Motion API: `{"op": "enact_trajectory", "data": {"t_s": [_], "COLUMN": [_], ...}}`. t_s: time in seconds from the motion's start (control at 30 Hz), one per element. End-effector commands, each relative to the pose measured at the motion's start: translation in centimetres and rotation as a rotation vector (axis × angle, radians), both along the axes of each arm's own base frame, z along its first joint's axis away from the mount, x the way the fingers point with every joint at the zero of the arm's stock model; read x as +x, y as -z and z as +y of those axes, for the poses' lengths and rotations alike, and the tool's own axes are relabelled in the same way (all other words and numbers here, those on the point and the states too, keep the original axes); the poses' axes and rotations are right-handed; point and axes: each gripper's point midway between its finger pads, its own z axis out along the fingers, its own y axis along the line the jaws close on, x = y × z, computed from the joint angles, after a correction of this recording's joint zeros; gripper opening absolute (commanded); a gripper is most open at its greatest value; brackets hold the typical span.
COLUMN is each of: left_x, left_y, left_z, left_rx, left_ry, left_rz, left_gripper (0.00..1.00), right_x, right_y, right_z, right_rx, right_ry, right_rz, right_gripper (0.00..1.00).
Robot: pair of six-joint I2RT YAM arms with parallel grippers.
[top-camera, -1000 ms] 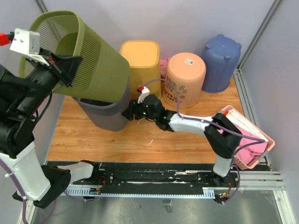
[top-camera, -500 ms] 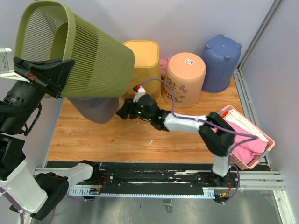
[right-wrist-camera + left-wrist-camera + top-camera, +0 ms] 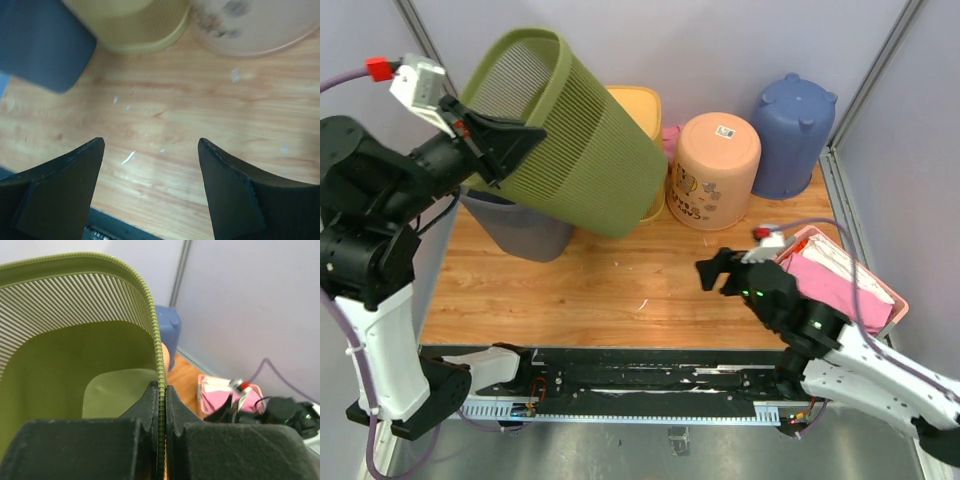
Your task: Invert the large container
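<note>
- Progress, from the top camera: the left gripper (image 3: 506,142) was clamped on the rim of the green bin (image 3: 582,152). The bin hung tilted in the air over the grey bin (image 3: 518,228), mouth up and to the left, base low beside the yellow bin (image 3: 642,104).
- By my reading the lift was done and the flip only partly; rolling the bin mouth-down and setting it on the table (image 3: 610,290) remained.
- The right gripper (image 3: 712,272) hovered open over bare wood near the pink tray (image 3: 886,300), holding nothing.
- A peach bin (image 3: 716,165) and a blue bin (image 3: 796,120) stood at the back, and grey panel walls closed in the cell.
- Left wrist camera: both fingers (image 3: 150,400) pinched the green rim, one inside the wall and one outside. The ribbed interior filled the left of the view.
- Right wrist camera: the jaws were spread wide with nothing between them. Below lay worn wooden planks with pale flecks, and the grey and yellow bins sat at the top edge.
</note>
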Motion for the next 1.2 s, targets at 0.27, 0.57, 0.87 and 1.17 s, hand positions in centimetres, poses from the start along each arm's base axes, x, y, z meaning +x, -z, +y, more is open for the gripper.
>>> {"op": "enact_trajectory", "data": {"t_s": [0.27, 0.57, 0.87, 1.17], "left_x": [0.5, 2.1, 2.6, 3.7], "left_y": [2.2, 8.8, 13.2, 17.2], "left_z": [-3.3, -9.6, -15.4, -16.0], "left_rx": [0.039, -0.008, -0.104, -0.426], "left_ry": [0.208, 0.300, 0.293, 0.205], "left_rz": [0.002, 0.166, 0.312, 0.485], "left_gripper": [0.00, 0.00, 0.00, 0.00], "right_x": [-0.4, -0.1, -0.6, 2.2], "right_y": [-6.5, -11.9, -15.3, -9.8], "right_z": [-16.0, -16.7, -16.7, -12.4], "right_rx": [-0.256, -0.337, -0.382, -0.292], "right_ry": [0.482, 0.500, 0.451, 0.202], "right_rz": [-0.268, -0.318, -0.273, 0.077], "right_gripper": [0.80, 0.83, 0.86, 0.90]}}
